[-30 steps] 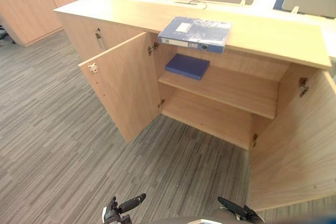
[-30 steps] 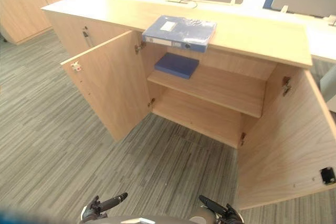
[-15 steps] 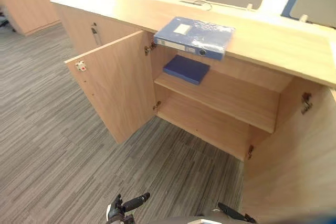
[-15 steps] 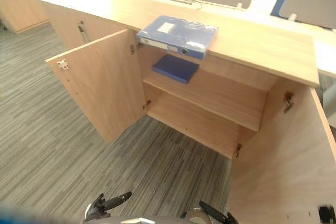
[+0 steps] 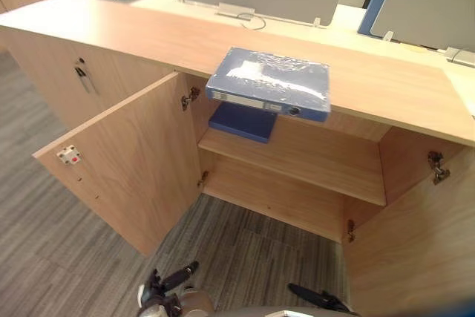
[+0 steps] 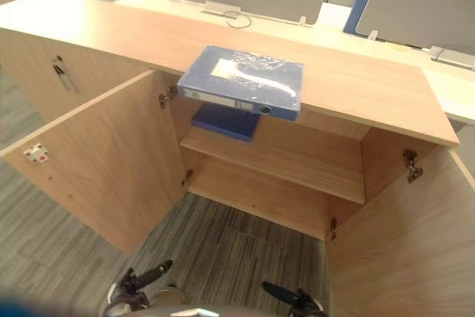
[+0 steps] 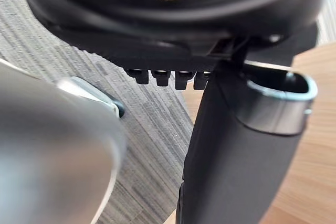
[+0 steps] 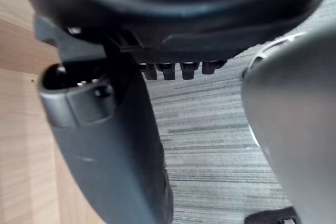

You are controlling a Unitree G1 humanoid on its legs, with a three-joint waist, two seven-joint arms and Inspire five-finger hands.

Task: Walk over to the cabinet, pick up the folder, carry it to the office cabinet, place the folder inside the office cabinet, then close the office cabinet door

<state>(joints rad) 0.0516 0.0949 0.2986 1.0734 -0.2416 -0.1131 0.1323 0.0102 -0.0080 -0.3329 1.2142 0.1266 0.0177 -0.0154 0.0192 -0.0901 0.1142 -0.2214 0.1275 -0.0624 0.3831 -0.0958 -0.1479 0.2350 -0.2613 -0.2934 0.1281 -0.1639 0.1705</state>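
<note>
At the far left, the cabinet's left door (image 5: 126, 161) stands swung wide open, a small white catch with a red spot (image 5: 68, 155) at its outer corner. Low before it, the left hand (image 5: 167, 287) hangs over the carpet with its fingers straight and nothing in them.

Further right, the folder (image 5: 271, 79) lies flat on the desk (image 5: 386, 87) that tops the cabinet, its spine facing the robot and jutting a little past the front edge, above the open compartment. It looks like a thick, stiff, board-backed file. The blue cover shines as if plastic-coated, so I judge it slippery, and heavy enough if full to tip out of a one-sided pinch. The overhanging spine edge seems the best place to take it, thumb on top and fingers beneath, or one hand at each short side. A pale label (image 6: 226, 70) sits on the cover and a strip label (image 5: 234, 98) runs along the spine beside a round finger hole (image 5: 295, 110); the writing on both is too small to read.

Just below, a flat dark-blue book (image 5: 241, 122) rests at the left end of the shelf (image 5: 326, 165).

Right again, the right hand (image 5: 319, 301) hangs low, fingers straight and empty, beside the open right door (image 5: 415, 243).
</note>
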